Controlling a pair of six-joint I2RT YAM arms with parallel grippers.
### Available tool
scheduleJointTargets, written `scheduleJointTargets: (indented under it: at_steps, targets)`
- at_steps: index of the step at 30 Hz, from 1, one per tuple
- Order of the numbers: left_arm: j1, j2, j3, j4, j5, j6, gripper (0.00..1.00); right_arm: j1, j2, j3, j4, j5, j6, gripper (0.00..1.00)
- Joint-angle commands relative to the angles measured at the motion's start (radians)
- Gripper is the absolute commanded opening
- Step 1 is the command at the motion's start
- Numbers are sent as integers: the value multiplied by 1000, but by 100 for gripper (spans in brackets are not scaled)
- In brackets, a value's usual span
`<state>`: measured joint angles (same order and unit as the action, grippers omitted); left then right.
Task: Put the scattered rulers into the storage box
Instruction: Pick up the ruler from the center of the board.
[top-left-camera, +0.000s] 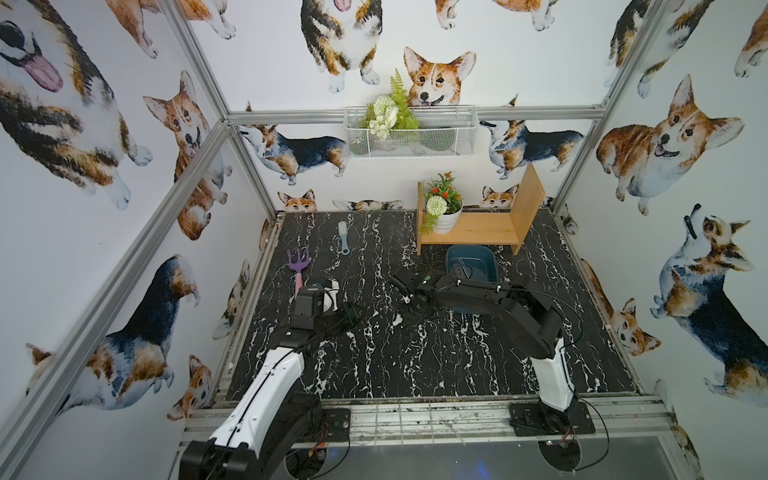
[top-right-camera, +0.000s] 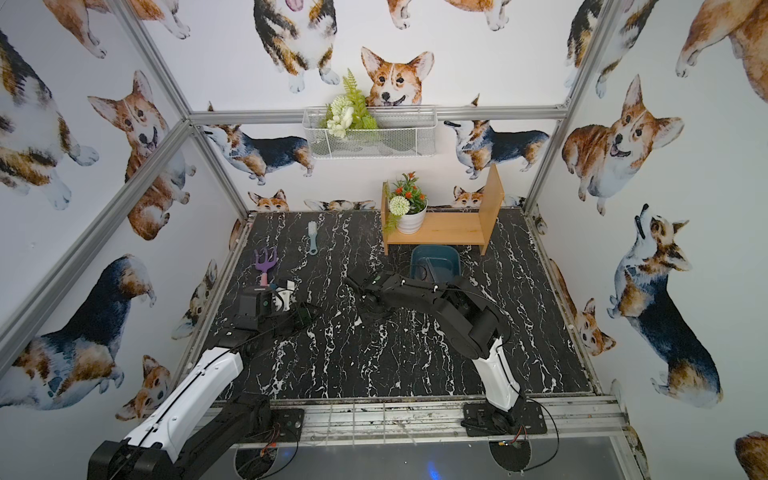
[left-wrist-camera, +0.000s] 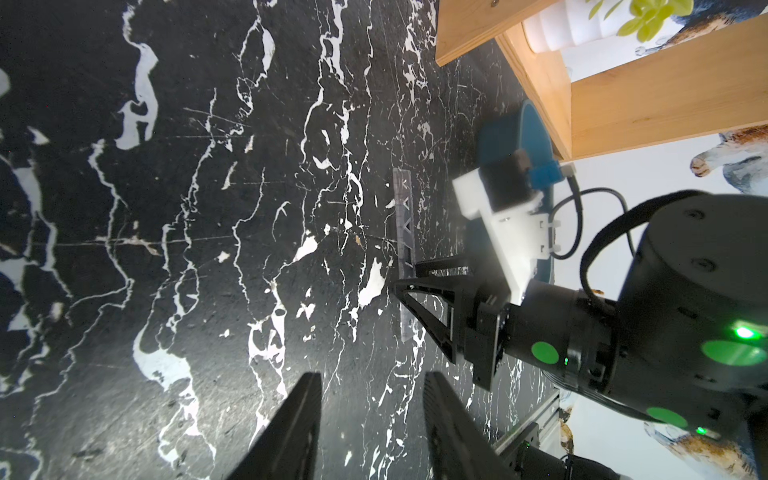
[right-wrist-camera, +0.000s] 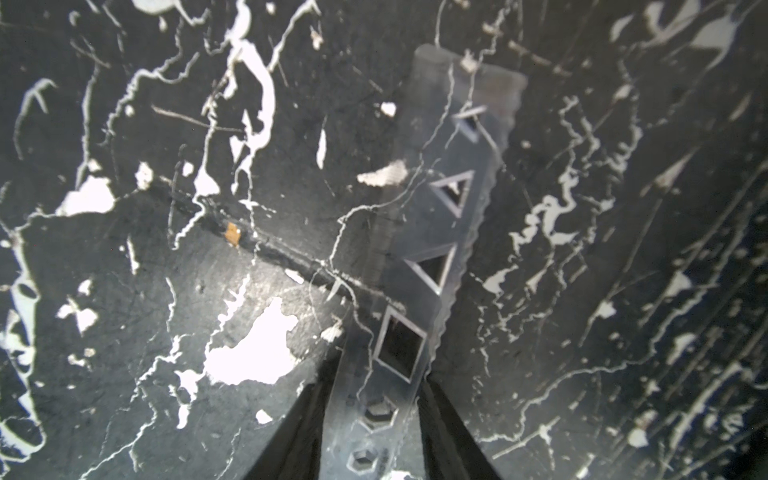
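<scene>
Clear plastic, the long ruler lies flat on the black marble table, just left of the teal storage box. Being so thin and flush with the surface, it could slip or spring free on lifting. The right claw, set narrow, pinches its two long edges. The left claw hangs half open, empty.

Black marble tbl w/ clear ruler, teal box, wood shelf, blue brush & purple toy fork on it.
</scene>
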<state>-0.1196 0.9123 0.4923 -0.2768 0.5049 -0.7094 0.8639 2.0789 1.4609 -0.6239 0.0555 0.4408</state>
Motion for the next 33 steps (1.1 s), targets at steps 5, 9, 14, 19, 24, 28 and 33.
scheduleJointTargets:
  at_steps: [5,9,14,19,24,28,33]
  targets:
    - [1,-3,-9,21,8,8,46,3,23,-14,-28,-42,4,42]
    - [1,-4,-11,24,9,7,46,9,34,-1,-43,-15,7,47]
    - [1,-5,-11,25,11,7,46,18,41,13,-51,9,10,59]
    - [1,-3,-11,25,12,10,46,23,20,43,-69,45,13,61]
    - [1,-1,-12,31,14,8,46,30,5,87,-97,75,13,62]
    - [1,1,-14,34,15,7,46,40,5,117,-116,84,11,61]
    - [1,3,-13,36,15,7,46,41,13,121,-115,67,10,60]
